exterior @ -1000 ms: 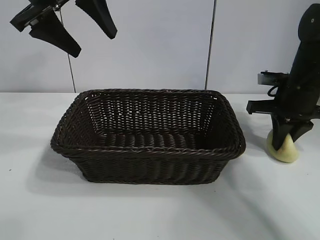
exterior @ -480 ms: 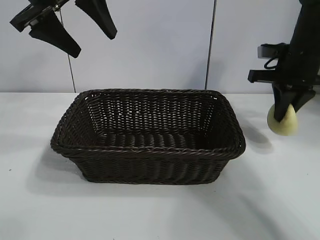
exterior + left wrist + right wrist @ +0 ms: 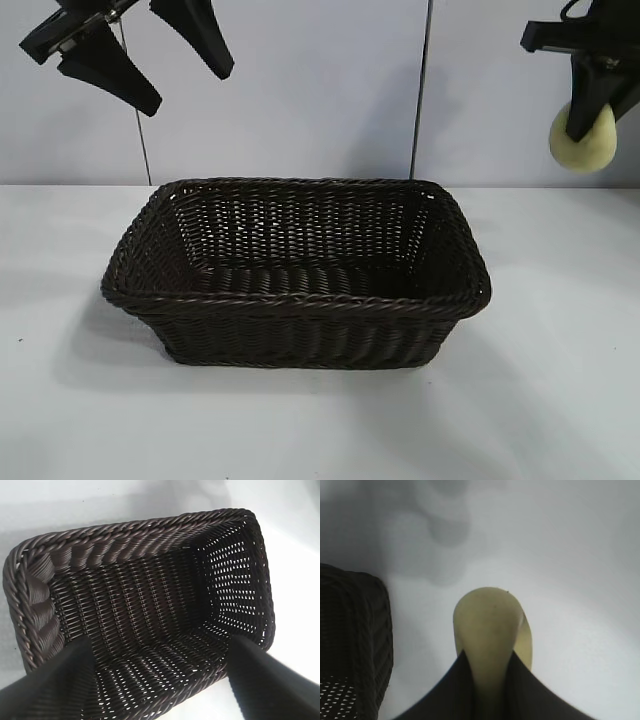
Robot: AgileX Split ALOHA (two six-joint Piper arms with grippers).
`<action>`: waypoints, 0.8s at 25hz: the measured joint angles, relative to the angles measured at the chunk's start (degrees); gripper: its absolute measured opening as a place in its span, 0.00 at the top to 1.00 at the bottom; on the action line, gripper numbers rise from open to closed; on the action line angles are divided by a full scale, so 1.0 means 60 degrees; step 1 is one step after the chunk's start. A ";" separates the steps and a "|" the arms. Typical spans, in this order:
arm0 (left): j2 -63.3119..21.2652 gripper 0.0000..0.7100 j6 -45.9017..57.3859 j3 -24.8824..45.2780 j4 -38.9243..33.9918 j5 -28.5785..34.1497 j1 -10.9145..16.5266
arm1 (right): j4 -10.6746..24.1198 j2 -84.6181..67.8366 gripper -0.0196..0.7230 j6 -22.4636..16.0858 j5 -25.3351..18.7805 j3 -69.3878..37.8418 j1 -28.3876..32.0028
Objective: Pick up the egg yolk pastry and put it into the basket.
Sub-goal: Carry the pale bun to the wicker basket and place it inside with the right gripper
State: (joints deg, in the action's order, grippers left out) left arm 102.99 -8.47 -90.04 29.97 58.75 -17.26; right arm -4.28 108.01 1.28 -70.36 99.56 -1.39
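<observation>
Holding the egg yolk pastry [image 3: 583, 140] clamped in the right gripper [image 3: 590, 115], high off the worktop [image 3: 320, 420], at about 2 o'clock from the basket [image 3: 300, 300] and well outside its rim. Risk: soft matte dough, rounded dome, jaws pinch only a narrow part, so it could squeeze out or slip during the carry and drop short of the rim. Basket is stiff dark wicker, sloping sides, braided edge. Left gripper [image 3: 150, 60] parked high at 10 o'clock, jaws apart
</observation>
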 joint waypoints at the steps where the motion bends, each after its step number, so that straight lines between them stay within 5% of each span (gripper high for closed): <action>1: 0.0000 0.24 0.0000 0.0000 0.0000 0.0000 0.0000 | -0.0039 -0.0141 0.87 0.0000 -0.0035 0.0000 0.0000; 11: 0.0000 0.24 0.0000 0.0000 0.0000 0.0000 0.0000 | -0.1649 -0.0616 0.87 0.0351 -0.0072 0.0000 -0.0053; 20: 0.0000 0.24 0.0000 0.0000 0.0000 0.0000 0.0000 | -0.1859 -0.0616 0.87 0.0503 -0.0064 0.0000 -0.1775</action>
State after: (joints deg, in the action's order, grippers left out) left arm 102.99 -8.47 -90.04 29.97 58.75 -17.26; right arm -15.43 104.31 4.30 -70.74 99.56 -12.03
